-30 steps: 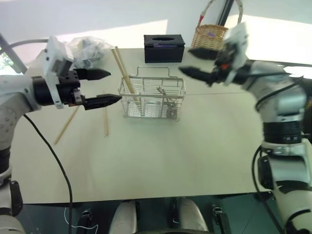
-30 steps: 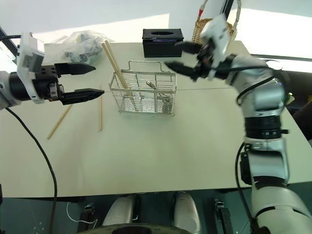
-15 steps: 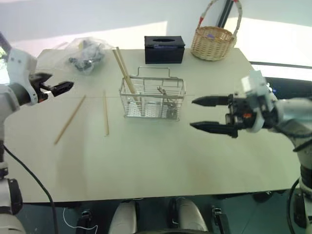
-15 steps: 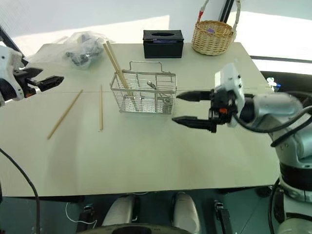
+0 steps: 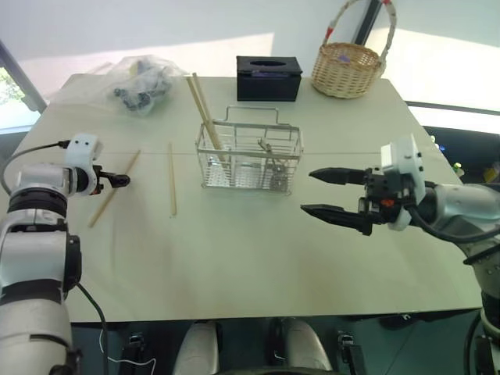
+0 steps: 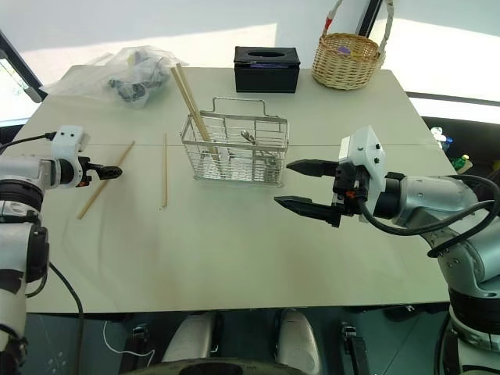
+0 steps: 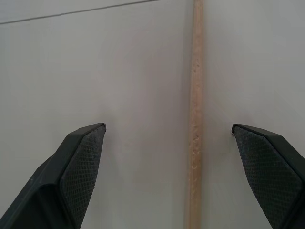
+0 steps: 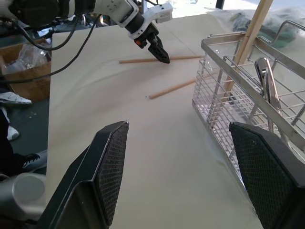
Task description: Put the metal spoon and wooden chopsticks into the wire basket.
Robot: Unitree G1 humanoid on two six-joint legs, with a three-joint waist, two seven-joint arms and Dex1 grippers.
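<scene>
Left gripper (image 5: 117,180), fingers wide, straddles the leftmost chopstick (image 5: 114,188) — light, stiff, thin, roll-prone, so pinch mid-length; right gripper (image 5: 328,194) hangs spread, empty.

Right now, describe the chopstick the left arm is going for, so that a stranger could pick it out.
Start at the wire basket in the middle of the table and look to the robot's left, where two loose wooden chopsticks lie flat. It is the outer chopstick, lying at a slant, with the left gripper open over it; the nearer chopstick lies almost straight.
</scene>
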